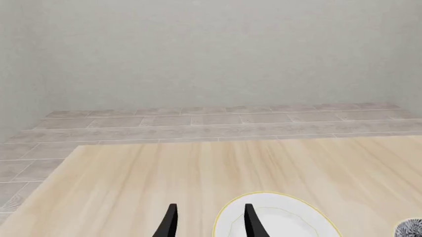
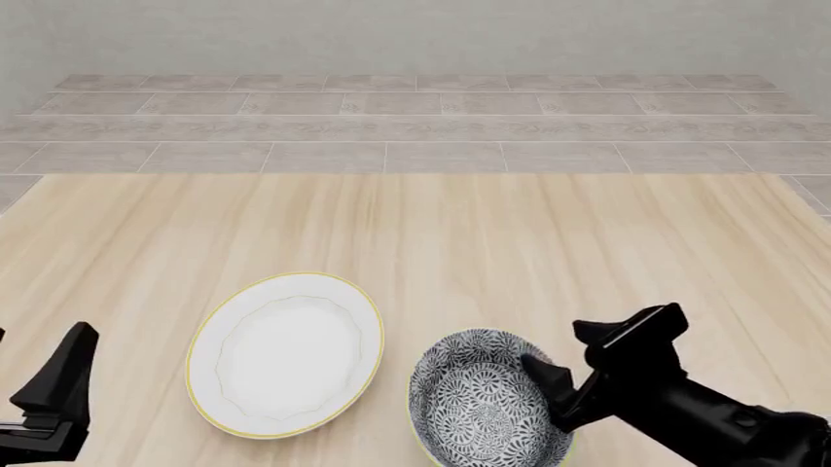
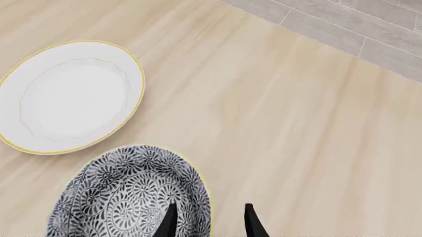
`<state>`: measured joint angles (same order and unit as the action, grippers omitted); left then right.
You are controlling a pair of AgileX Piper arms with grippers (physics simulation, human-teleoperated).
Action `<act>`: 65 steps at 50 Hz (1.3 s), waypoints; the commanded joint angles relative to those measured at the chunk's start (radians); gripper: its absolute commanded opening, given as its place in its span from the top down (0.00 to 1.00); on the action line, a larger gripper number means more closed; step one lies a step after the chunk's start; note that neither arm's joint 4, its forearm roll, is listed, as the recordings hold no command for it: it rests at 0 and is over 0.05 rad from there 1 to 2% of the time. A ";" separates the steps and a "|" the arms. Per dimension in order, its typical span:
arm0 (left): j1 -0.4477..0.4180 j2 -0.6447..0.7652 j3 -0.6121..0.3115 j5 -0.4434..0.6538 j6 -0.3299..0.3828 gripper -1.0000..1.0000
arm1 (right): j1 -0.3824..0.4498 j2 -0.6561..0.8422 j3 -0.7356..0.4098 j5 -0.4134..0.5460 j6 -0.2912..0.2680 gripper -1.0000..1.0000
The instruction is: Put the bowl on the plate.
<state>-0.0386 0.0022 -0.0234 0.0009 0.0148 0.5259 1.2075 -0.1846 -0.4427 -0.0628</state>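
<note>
Two dishes on the table: the bowl (image 2: 487, 397) sits near the front edge, just right of the plate (image 2: 287, 353), not touching. Right gripper (image 3: 207, 222) straddles the bowl's right rim, one finger inside, one outside, jaws apart, not yet clamped. Left gripper (image 1: 207, 222) open, holds nothing, near the plate. Bowl looks rigid, glazed, probably slick and breakable; pinch the rim wall firmly, lift level.
</note>
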 commanded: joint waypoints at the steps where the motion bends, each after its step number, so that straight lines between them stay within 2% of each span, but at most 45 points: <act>1: 0.000 -0.001 0.000 0.001 0.002 0.00 | 0.000 0.038 0.011 -0.033 0.002 0.00; 9: 0.001 0.004 -0.002 -0.001 0.003 0.00 | 0.002 0.067 0.019 -0.060 0.005 0.00; 15: 0.000 0.003 -0.002 -0.002 0.003 0.00 | 0.003 0.129 0.032 -0.125 0.008 0.00; 21: 0.000 -0.001 -0.001 0.001 0.004 0.00 | 0.005 0.146 0.037 -0.138 0.012 0.00; 37: 0.001 0.002 -0.004 0.000 0.006 0.00 | 0.008 0.269 0.049 -0.260 0.013 0.00; 43: 0.000 0.003 -0.003 0.000 0.006 0.00 | 0.007 0.255 0.049 -0.243 0.012 0.00; 53: 0.000 0.003 -0.002 -0.001 0.006 0.00 | 0.007 0.305 0.048 -0.287 0.012 0.00; 63: 0.000 0.003 -0.003 0.001 0.007 0.00 | 0.011 0.270 0.052 -0.259 0.003 0.00; 64: 0.000 0.003 -0.003 0.001 0.008 0.00 | 0.004 0.260 0.054 -0.255 0.004 1.00; 65: 0.000 0.003 -0.003 0.000 0.008 0.00 | -0.003 0.251 0.057 -0.253 -0.004 1.00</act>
<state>-0.0385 0.0047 -0.0260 0.0013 0.0218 0.5234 1.4658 -0.1422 -0.7091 -0.0569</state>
